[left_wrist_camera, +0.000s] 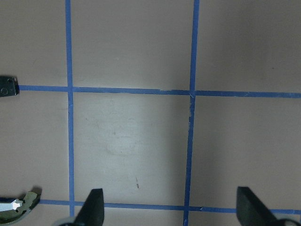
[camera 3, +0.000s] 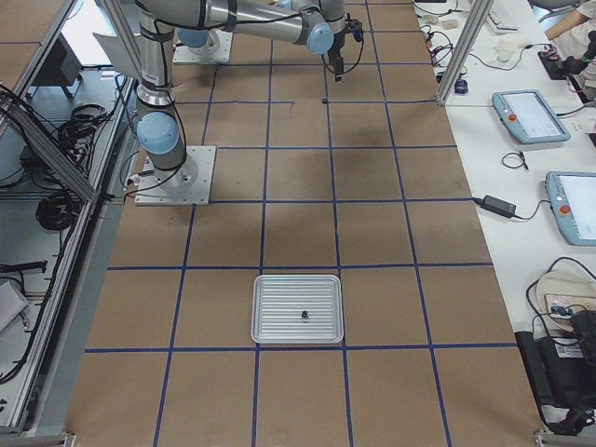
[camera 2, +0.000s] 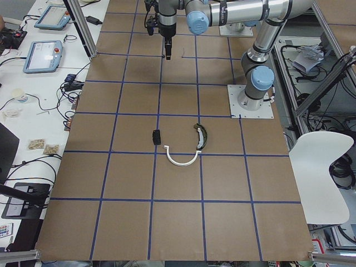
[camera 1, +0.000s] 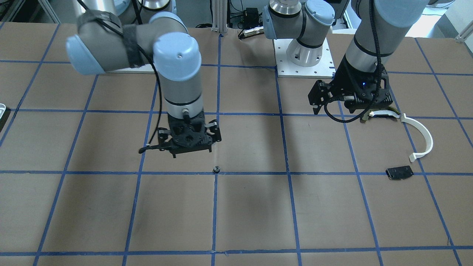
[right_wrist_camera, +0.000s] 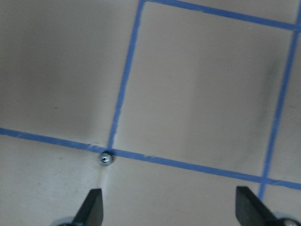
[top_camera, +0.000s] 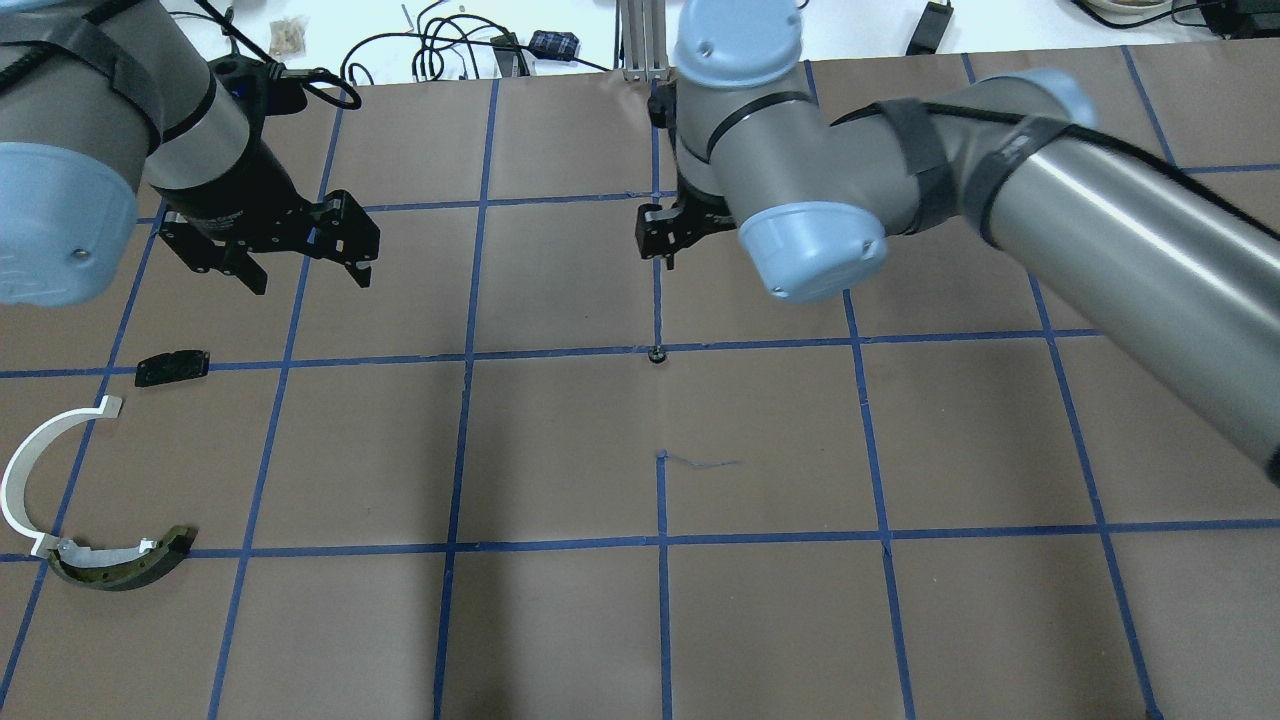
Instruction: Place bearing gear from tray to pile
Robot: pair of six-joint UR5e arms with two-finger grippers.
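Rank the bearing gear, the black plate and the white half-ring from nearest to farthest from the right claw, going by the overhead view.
1. bearing gear: centre of the view, close to the right claw.
2. black plate: far off on the robot's left.
3. white half-ring: farther left still, at the view's edge.

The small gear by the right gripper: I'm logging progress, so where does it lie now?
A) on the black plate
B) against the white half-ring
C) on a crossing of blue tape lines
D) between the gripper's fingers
C: the gear lies on the table where two blue tape lines cross, and the open right gripper is not touching it.
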